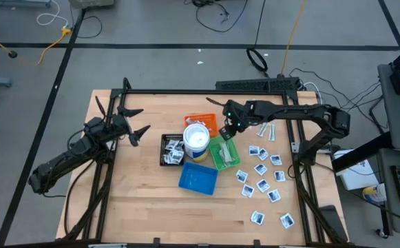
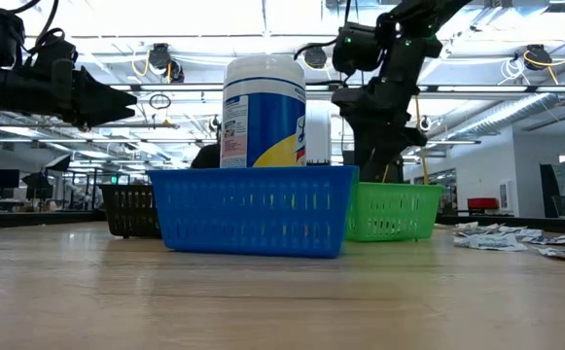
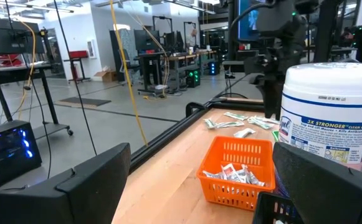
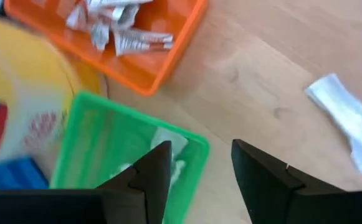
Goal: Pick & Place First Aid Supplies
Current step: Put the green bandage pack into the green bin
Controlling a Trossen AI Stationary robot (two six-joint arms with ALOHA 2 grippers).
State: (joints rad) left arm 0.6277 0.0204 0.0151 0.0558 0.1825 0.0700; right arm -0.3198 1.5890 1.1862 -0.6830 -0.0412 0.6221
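Pale wood covers the table (image 1: 144, 207), and four small trays sit bunched at its middle: orange tray (image 1: 207, 124) at the far side, black tray (image 1: 171, 149) to the left, green tray (image 1: 224, 153) to the right, blue tray (image 1: 198, 178) nearest. A white tub (image 1: 196, 140) with a blue band stands among them.

Most of the square packets (image 1: 263, 184) lie scattered flat on the bare wood to the right of the trays, some touching, some apart. A few narrow wrapped strips (image 1: 266, 129) lie farther back, just right of the orange tray. Some supplies already rest in the orange, black and green trays.

Over the far edge of the green tray hangs the right gripper (image 1: 230, 131), its fingers partly apart with nothing between them; a pale wrapped piece (image 4: 168, 142) lies in the tray just beneath. Well to the left, clear of the trays, the left gripper (image 1: 136, 127) waits with its fingers spread wide and empty.

These packets look very light, thin and limp, with slick wrappers, so they would likely slide or flex rather than resist. Lying flat, they offer little height: a pinch across opposite edges, fingertips pressed close to the wood, seems the best hold. Where packets touch, two may lift together, so an isolated one is the safer choice
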